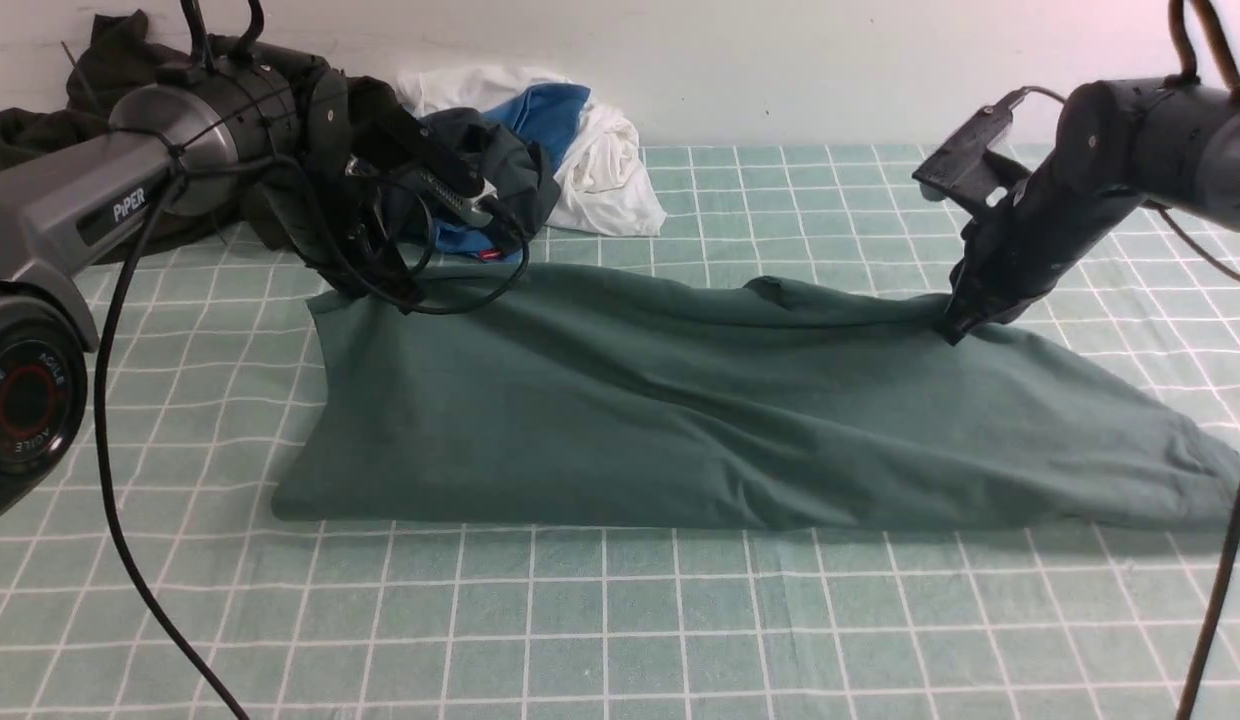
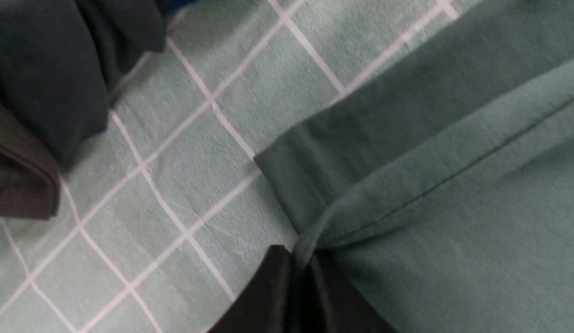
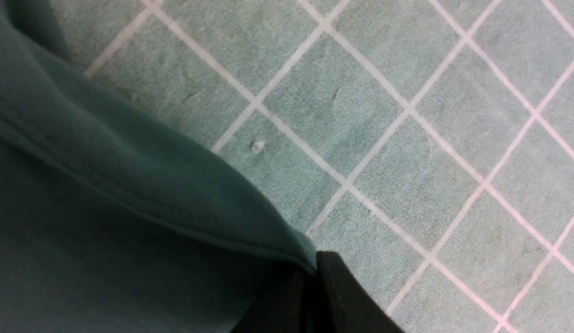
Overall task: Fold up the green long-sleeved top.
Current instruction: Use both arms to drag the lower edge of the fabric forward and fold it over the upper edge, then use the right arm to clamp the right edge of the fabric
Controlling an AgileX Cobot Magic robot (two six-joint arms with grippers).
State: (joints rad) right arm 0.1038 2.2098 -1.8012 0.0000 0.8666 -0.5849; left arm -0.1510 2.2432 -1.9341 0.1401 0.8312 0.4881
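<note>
Lying side to side across the middle of the surface (image 1: pixel 620 620), the green long-sleeved top (image 1: pixel 680 420) is pinched along its far edge, left gripper (image 2: pixel 300 266) at its left end, right gripper (image 1: pixel 955 325) at its right, jaws pressed together on cloth.

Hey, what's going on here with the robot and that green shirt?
The robot's two arms are partway through folding the green long-sleeved top, which lies spread across the checked tablecloth. The left gripper is shut on the hem at the top's far left corner. The right gripper is shut on its far edge further right, where the cloth rises a little toward it. A pile of other clothes sits at the back by the wall, not touched by either gripper.
</note>
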